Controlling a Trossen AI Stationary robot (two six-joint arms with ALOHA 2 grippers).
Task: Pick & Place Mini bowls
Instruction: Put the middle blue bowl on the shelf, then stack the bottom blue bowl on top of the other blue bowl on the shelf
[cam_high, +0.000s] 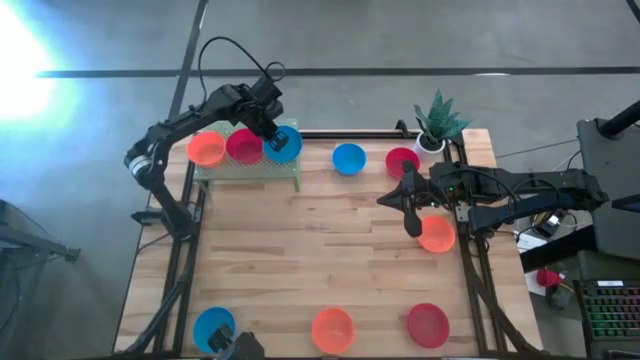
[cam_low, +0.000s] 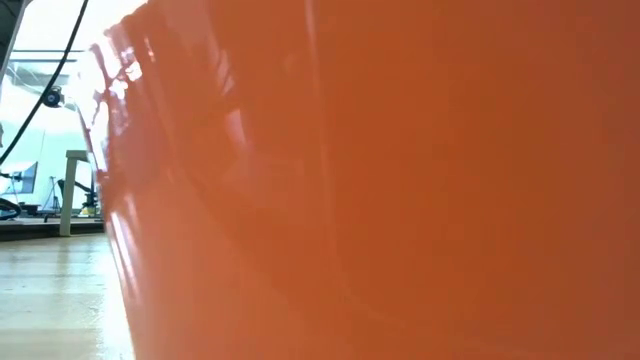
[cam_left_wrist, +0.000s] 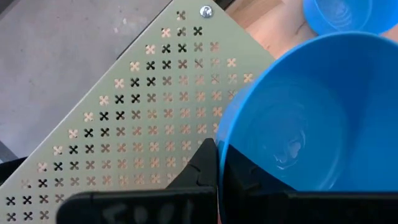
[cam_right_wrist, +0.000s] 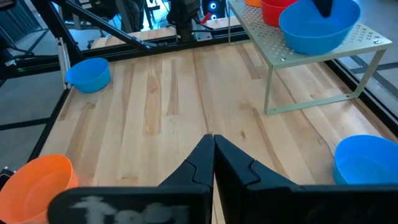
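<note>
My left gripper (cam_high: 278, 138) is at the green perforated rack (cam_high: 230, 170) on the table's far left, shut on a blue mini bowl (cam_left_wrist: 311, 118) that stands beside a red bowl (cam_high: 243, 145) and an orange bowl (cam_high: 207, 148) on the rack. My right gripper (cam_right_wrist: 214, 149) is shut and empty, hovering over the table's right part (cam_high: 392, 199) between a red bowl (cam_high: 402, 161) and an orange bowl (cam_high: 436, 234). A blue bowl (cam_high: 348, 158) sits far centre. Blue (cam_high: 213, 327), orange (cam_high: 332, 329) and red (cam_high: 427, 325) bowls line the near edge. My left gripper pinches the blue bowl's rim (cam_left_wrist: 219, 144), one finger (cam_left_wrist: 245, 177) inside the bowl and one (cam_left_wrist: 198, 163) outside. The fingers come from above. In the right wrist view the bowl (cam_right_wrist: 317, 28) sits upright with its base on the rack top.
A white pot with a green plant (cam_high: 432, 140) stands at the far right corner. The orange bowl's wall (cam_low: 400, 180) fills the low view. The rack stands on thin legs (cam_right_wrist: 270, 87). Bare wood (cam_high: 330, 250) spreads across the table's middle.
</note>
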